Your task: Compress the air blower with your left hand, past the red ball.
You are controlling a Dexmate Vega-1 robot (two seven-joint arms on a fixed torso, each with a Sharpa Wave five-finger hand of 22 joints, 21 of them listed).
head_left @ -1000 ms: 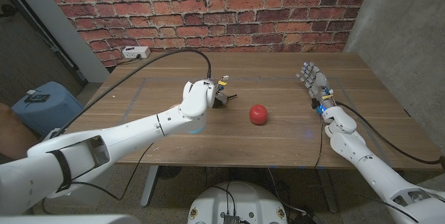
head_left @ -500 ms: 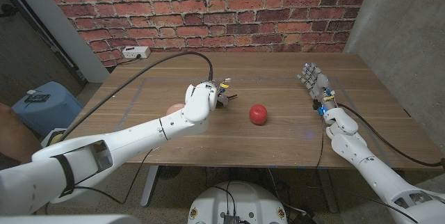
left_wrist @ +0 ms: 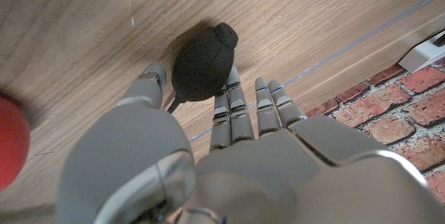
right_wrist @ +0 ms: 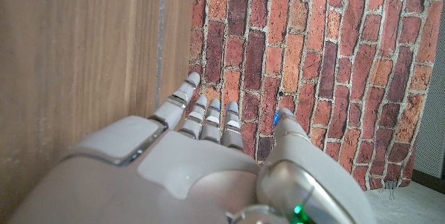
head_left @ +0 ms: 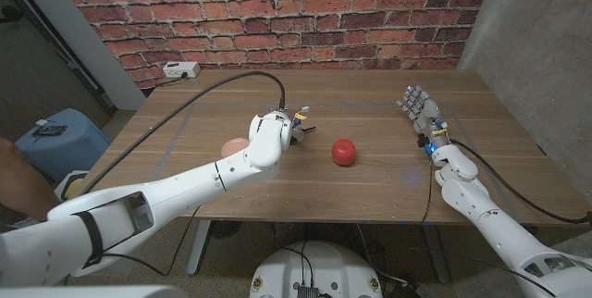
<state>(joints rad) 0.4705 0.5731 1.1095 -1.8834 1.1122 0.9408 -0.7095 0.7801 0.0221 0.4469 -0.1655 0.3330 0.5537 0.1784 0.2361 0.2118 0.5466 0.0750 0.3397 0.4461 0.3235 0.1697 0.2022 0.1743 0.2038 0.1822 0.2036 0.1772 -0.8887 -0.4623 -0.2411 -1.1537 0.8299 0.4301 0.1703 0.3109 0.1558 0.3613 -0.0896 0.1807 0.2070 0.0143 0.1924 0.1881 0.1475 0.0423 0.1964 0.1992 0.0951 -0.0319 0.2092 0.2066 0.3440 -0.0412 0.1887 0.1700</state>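
The black air blower [left_wrist: 202,62] lies on the wooden table [head_left: 370,187] left of the red ball [head_left: 344,152], nozzle toward the left hand [head_left: 275,128], whose spread fingers [left_wrist: 230,109] bracket the bulb without clearly squeezing it. The right hand [head_left: 421,111] stands apart near the right edge, fingers straight and empty, with bare wood around it.

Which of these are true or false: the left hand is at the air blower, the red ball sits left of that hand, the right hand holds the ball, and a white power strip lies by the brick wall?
1. The left hand is at the black air blower, fingers on either side. True.
2. The red ball sits left of that hand. False: it lies to its right, toward the right hand.
3. The right hand holds the ball. False: it holds nothing, fingers extended.
4. A white power strip lies by the brick wall. True.
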